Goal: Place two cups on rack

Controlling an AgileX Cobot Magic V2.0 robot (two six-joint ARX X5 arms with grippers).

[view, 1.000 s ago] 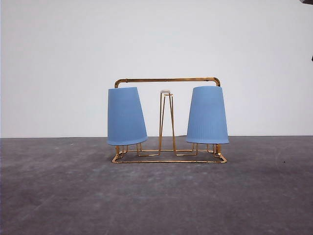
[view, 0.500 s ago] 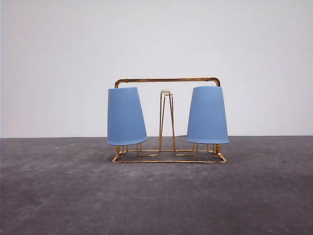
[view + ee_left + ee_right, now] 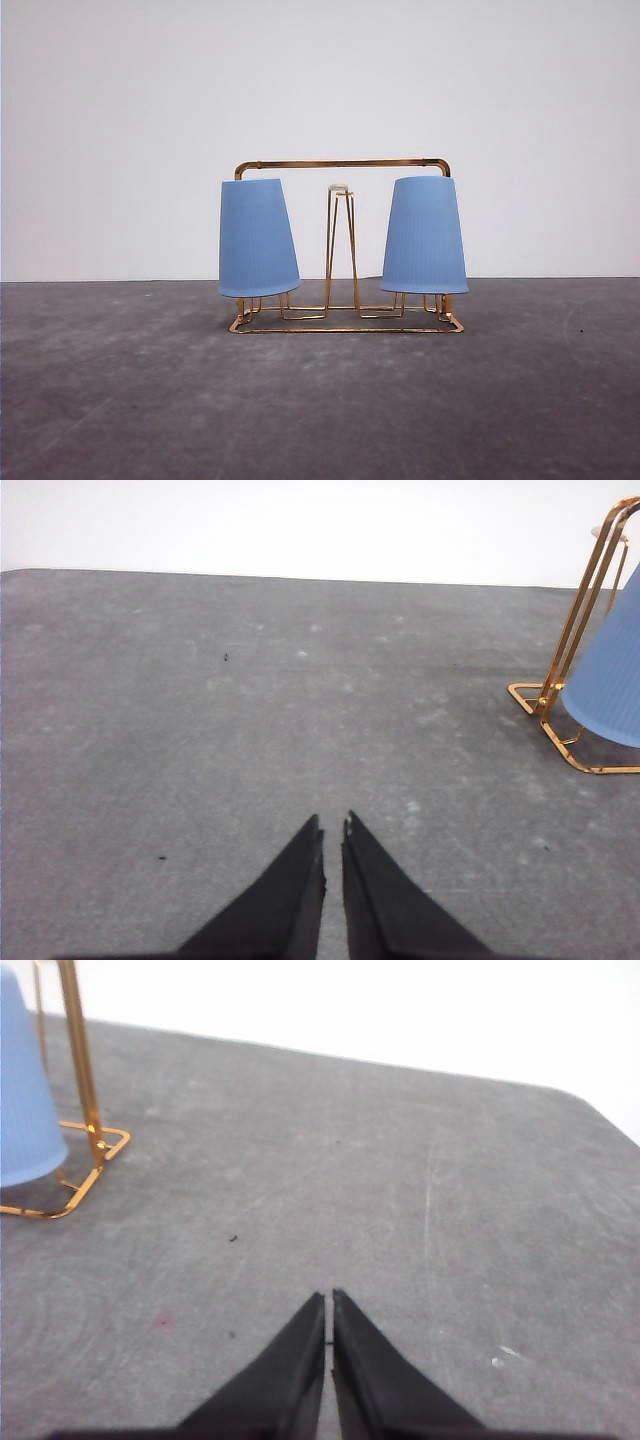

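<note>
We see the rack standing toward the far middle of the grey bench, with both cups hung upside down on its pegs. The left cup sits on the left end and tilts slightly; the right cup sits on the right end. A bare peg rises between them. Our left hand hangs over bare bench, clenched and gripping nothing. Our right hand is likewise clenched and unladen.
</note>
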